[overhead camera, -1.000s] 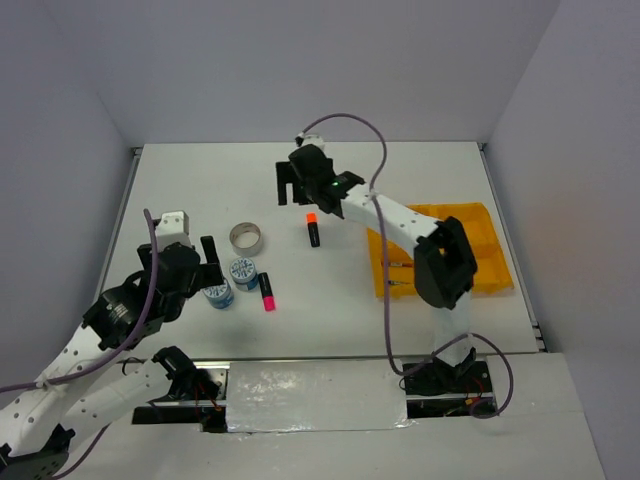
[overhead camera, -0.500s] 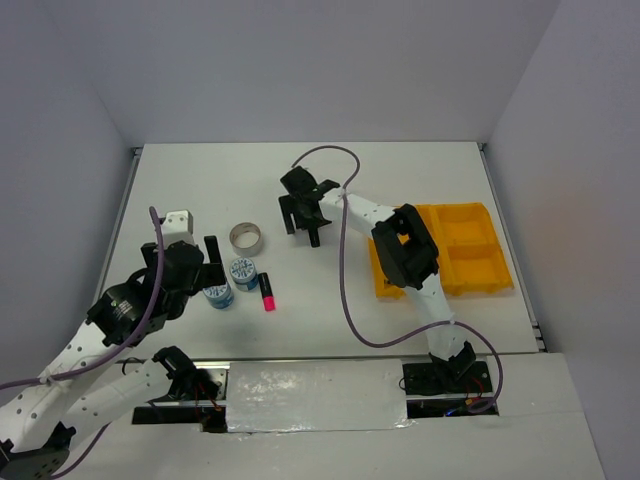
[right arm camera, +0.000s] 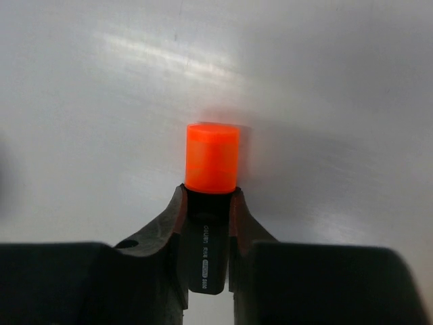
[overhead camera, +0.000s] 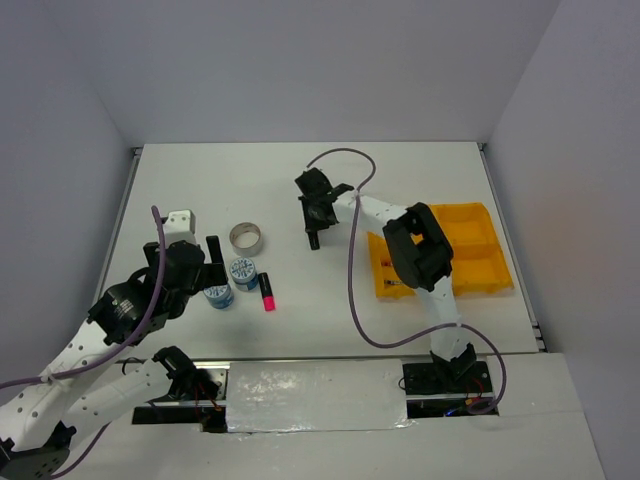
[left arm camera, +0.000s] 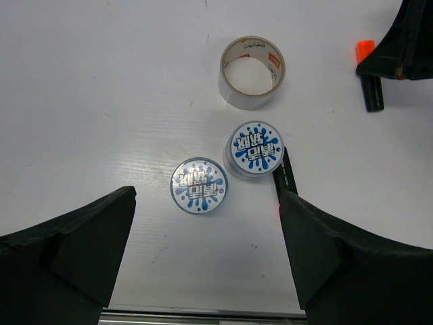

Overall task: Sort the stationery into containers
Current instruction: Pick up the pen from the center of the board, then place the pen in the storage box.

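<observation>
My right gripper point(right arm camera: 206, 223) is shut on the black body of the orange-capped highlighter point(right arm camera: 212, 157), whose cap sticks out past the fingertips point(right arm camera: 174, 215). From above, that gripper point(overhead camera: 315, 213) covers the cap and only the black end point(overhead camera: 314, 240) shows, low over the table. My left gripper point(left arm camera: 210, 261) hangs open just short of two blue-white tubs point(left arm camera: 198, 185) point(left arm camera: 256, 147), holding nothing. A pink-capped highlighter point(overhead camera: 266, 291) lies beside the tubs, and the grey tape ring point(left arm camera: 252, 63) lies behind them. The yellow-orange tray point(overhead camera: 468, 250) sits at the right.
The right arm's forearm point(overhead camera: 420, 245) crosses the tray's left compartments. The table's front edge with a silver strip point(overhead camera: 310, 395) lies near the arm bases. Grey walls bound the table at the back and sides.
The right gripper dropped from behind the orange-capped highlighter onto it and shut on its body. The left arm and the other items stayed where they were.
</observation>
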Robot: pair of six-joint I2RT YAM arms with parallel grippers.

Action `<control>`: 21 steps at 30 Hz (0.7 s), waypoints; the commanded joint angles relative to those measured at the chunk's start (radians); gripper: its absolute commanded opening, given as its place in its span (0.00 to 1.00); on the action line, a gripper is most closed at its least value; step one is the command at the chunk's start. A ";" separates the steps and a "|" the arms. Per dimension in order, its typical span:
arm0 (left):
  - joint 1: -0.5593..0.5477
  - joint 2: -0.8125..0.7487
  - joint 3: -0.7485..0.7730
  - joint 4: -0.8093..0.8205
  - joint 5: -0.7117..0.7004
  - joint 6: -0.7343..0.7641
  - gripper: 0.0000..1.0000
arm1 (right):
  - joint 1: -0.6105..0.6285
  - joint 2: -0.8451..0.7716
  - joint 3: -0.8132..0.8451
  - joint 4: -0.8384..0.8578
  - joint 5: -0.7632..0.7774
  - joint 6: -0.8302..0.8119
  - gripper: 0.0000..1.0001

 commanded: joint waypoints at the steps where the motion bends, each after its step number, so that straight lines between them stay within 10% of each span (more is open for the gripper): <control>1: 0.005 -0.003 -0.003 0.039 0.009 0.024 0.99 | 0.006 -0.142 -0.134 0.093 -0.112 0.015 0.00; 12: 0.004 -0.023 -0.009 0.050 0.029 0.033 0.99 | -0.164 -0.692 -0.552 0.281 0.188 0.332 0.00; 21: 0.002 -0.015 -0.012 0.059 0.049 0.045 0.99 | -0.378 -0.819 -0.762 0.307 0.349 0.561 0.02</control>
